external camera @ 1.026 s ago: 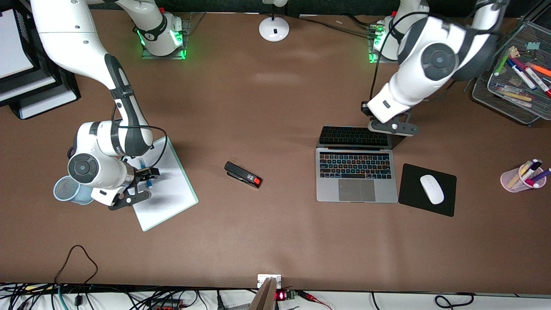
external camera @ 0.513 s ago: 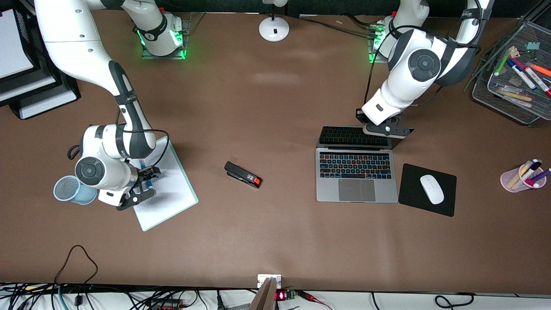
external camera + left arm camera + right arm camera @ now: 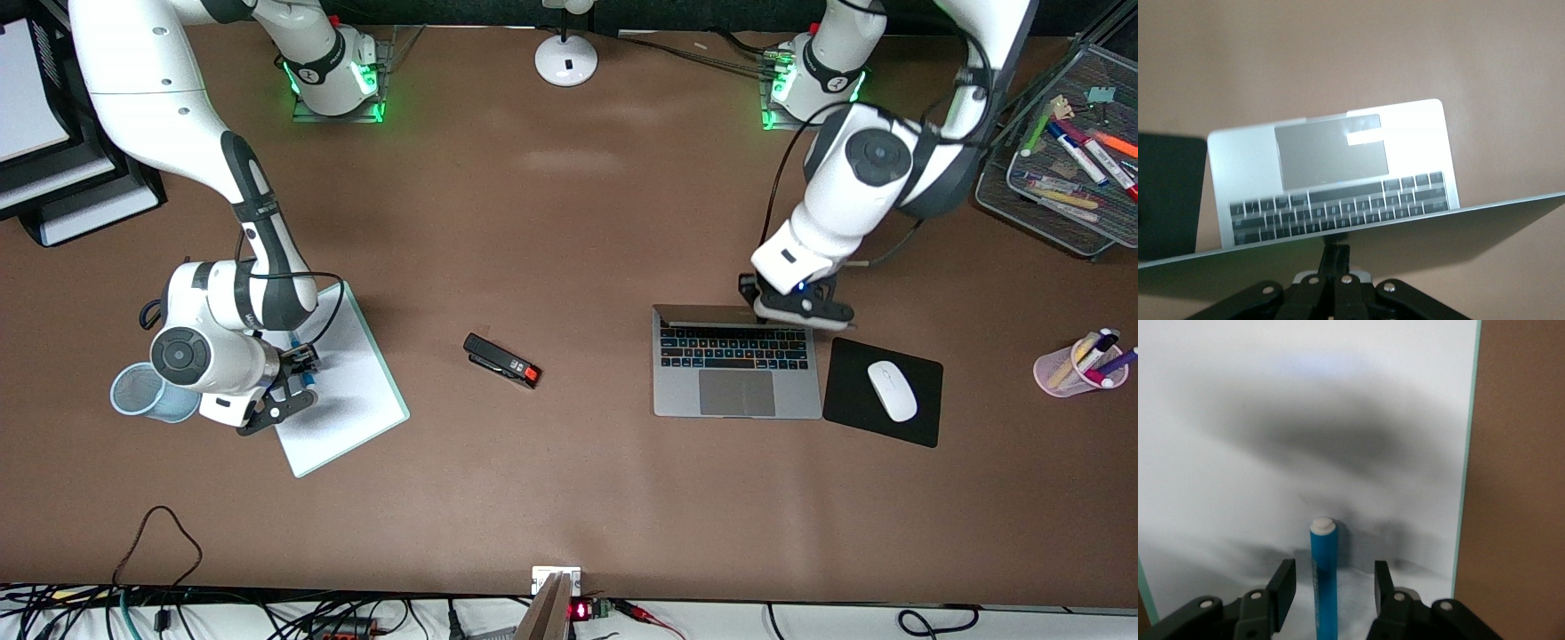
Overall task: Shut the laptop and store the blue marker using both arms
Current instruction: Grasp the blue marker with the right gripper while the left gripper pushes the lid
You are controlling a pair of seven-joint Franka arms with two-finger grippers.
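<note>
The silver-grey laptop [image 3: 738, 393] lies toward the left arm's end of the table, its lid [image 3: 707, 314] tipped well down over the keys. My left gripper [image 3: 784, 308] is shut and empty, its fingertips against the lid's back [image 3: 1418, 227] in the left wrist view; the keyboard and trackpad [image 3: 1331, 157] show under the lid's edge. The blue marker [image 3: 308, 379] lies on a white board [image 3: 356, 400]. My right gripper [image 3: 298, 366] is low over it, open. In the right wrist view the marker [image 3: 1323, 580] lies between the fingers [image 3: 1282, 583] without touching them.
A pale blue mesh cup [image 3: 140, 391] stands beside the board. A black stapler [image 3: 502, 360] lies mid-table. A black mouse pad [image 3: 916, 425] with a white mouse [image 3: 892, 389] lies beside the laptop. A pink pen cup [image 3: 1067, 372] and a mesh tray [image 3: 1005, 191] stand at the left arm's end.
My left gripper has come down toward the front camera, pushing the laptop lid from upright to well tipped over the keys. The right gripper has barely shifted over the marker.
</note>
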